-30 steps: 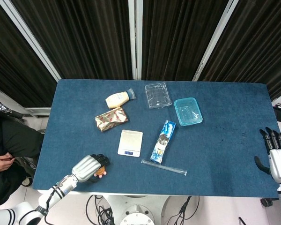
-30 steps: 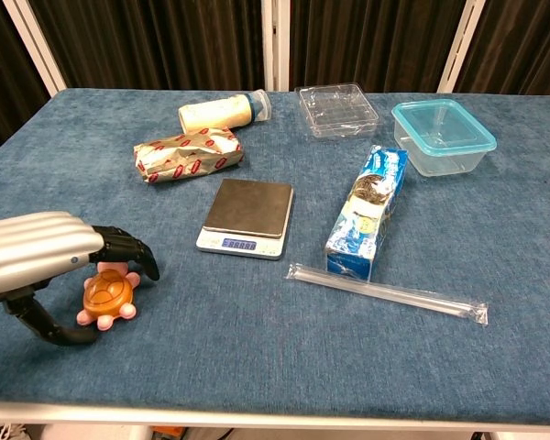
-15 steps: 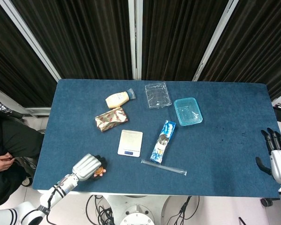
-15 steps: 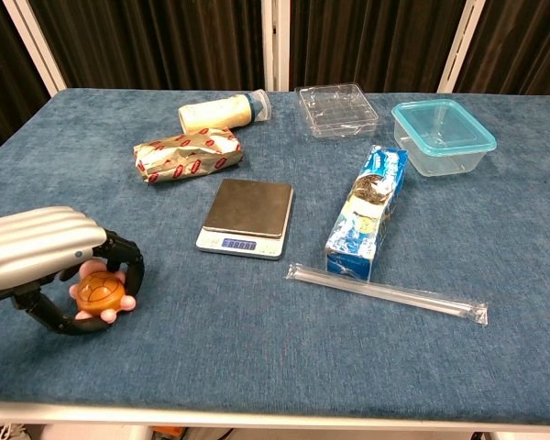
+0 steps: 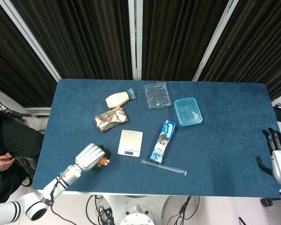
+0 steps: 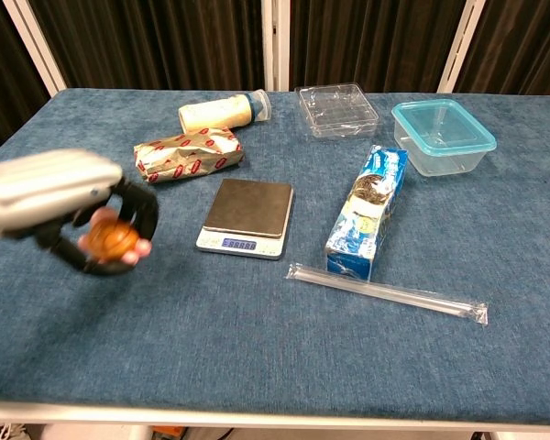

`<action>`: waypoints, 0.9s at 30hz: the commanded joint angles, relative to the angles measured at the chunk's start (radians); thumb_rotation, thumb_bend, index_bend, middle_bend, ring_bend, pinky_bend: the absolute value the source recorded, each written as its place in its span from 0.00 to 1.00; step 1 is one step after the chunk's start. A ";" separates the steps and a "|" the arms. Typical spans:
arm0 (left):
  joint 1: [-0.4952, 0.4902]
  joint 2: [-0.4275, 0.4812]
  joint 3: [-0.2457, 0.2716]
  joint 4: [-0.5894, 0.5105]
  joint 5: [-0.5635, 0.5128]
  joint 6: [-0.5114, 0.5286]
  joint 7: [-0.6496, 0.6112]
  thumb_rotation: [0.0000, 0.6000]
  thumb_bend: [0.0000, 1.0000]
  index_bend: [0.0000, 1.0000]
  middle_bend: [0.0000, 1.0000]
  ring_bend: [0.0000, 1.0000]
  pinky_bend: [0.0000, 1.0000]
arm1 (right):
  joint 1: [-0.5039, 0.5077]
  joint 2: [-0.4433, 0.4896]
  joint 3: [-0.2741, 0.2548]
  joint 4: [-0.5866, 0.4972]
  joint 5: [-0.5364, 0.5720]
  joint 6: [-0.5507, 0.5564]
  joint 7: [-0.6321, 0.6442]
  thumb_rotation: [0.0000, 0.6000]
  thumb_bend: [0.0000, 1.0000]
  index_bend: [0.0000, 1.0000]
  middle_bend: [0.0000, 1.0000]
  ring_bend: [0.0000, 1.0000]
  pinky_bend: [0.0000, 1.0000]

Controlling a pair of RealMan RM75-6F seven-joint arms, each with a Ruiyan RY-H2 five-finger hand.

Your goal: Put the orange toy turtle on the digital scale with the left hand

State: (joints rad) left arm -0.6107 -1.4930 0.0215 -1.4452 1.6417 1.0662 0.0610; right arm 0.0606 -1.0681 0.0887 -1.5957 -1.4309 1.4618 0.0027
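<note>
The orange toy turtle is held clear of the table in the left hand, with the dark fingers curled around it from above and the thumb closed beneath; only part of the shell and a few pink feet are seen between them. The digital scale lies just to the right of the hand, display side toward the table's near edge, platform bare. The grasp is judged to be the main risk: the turtle is small and rounded and is enclosed rather than pinched flat, so a slip during the carry is possible, most likely onto the cloth short of the scale. A second risk is judged at release: if the fingers are opened while off-centre, the turtle may roll off the platform edge or land on the display strip. A low approach could also nudge the light scale toward the blue snack packet. The right hand is seen at the right table edge, fingers apart, nothing held.
</note>
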 commanded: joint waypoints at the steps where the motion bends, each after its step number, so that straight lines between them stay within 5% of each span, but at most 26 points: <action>1: -0.059 -0.008 -0.063 0.022 -0.037 -0.054 -0.012 1.00 0.28 0.52 0.54 0.48 0.71 | -0.007 0.005 0.000 -0.007 -0.011 0.017 0.005 1.00 0.25 0.00 0.00 0.00 0.00; 11: -0.205 -0.121 -0.174 0.168 -0.128 -0.185 -0.083 1.00 0.31 0.51 0.54 0.47 0.71 | -0.020 -0.005 0.020 0.021 -0.009 0.059 0.060 1.00 0.25 0.00 0.00 0.00 0.00; 27: -0.289 -0.263 -0.175 0.300 -0.143 -0.211 -0.197 1.00 0.32 0.47 0.50 0.45 0.70 | -0.034 -0.007 0.031 0.037 -0.009 0.091 0.086 1.00 0.25 0.00 0.00 0.00 0.00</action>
State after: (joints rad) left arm -0.8943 -1.7422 -0.1591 -1.1588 1.4918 0.8491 -0.1240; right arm 0.0260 -1.0754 0.1197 -1.5586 -1.4394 1.5530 0.0891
